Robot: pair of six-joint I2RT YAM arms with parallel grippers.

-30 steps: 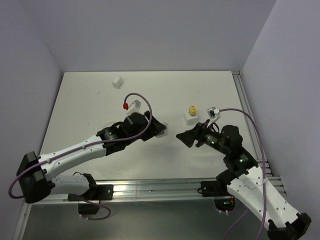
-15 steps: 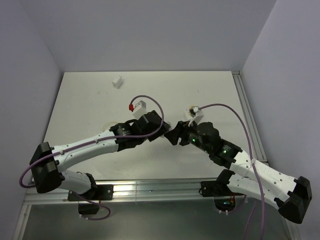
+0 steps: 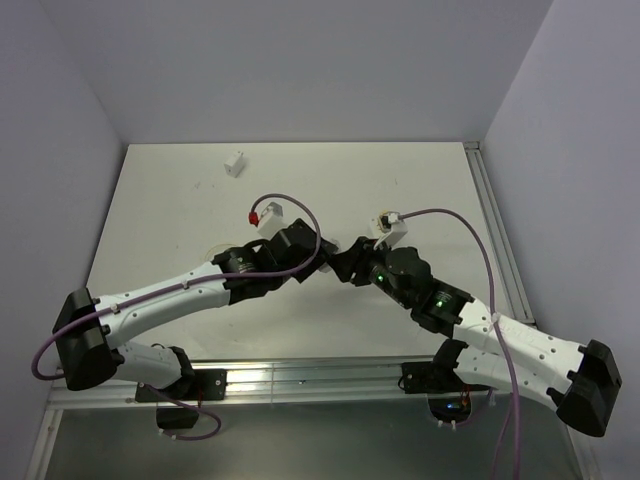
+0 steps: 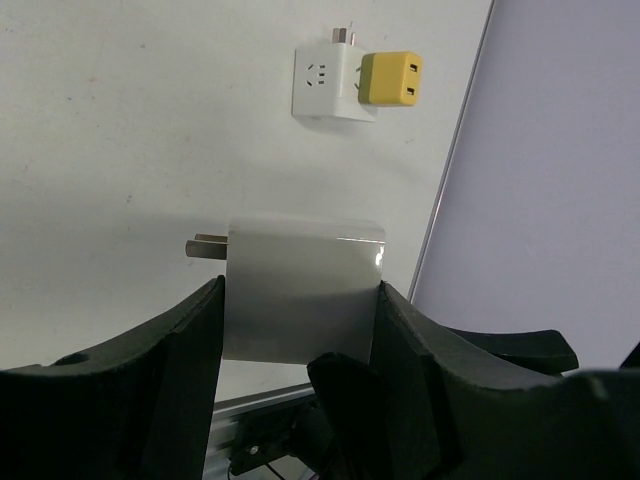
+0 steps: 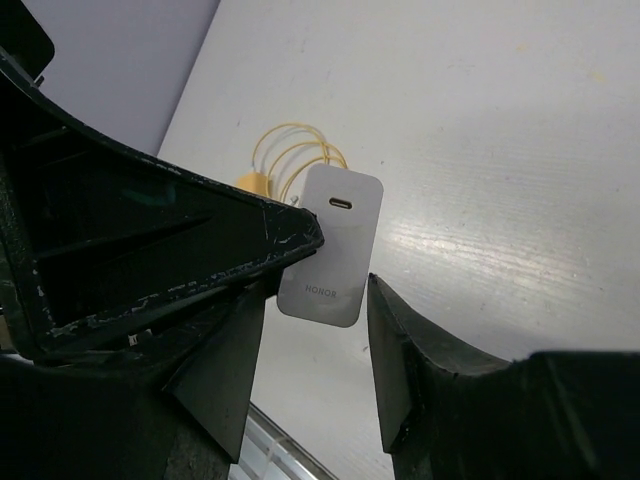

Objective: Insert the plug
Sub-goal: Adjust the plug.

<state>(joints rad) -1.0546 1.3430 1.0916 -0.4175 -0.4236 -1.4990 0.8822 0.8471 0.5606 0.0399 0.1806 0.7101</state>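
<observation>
The white bench (image 3: 160, 210) carries a small white cube (image 3: 236, 163) at its far left. Right of centre lies a white socket block (image 4: 325, 78), a yellow adapter (image 4: 390, 80) touching its side. A thin coiled yellow cable (image 5: 290, 155) lies flat left of centre.
</observation>
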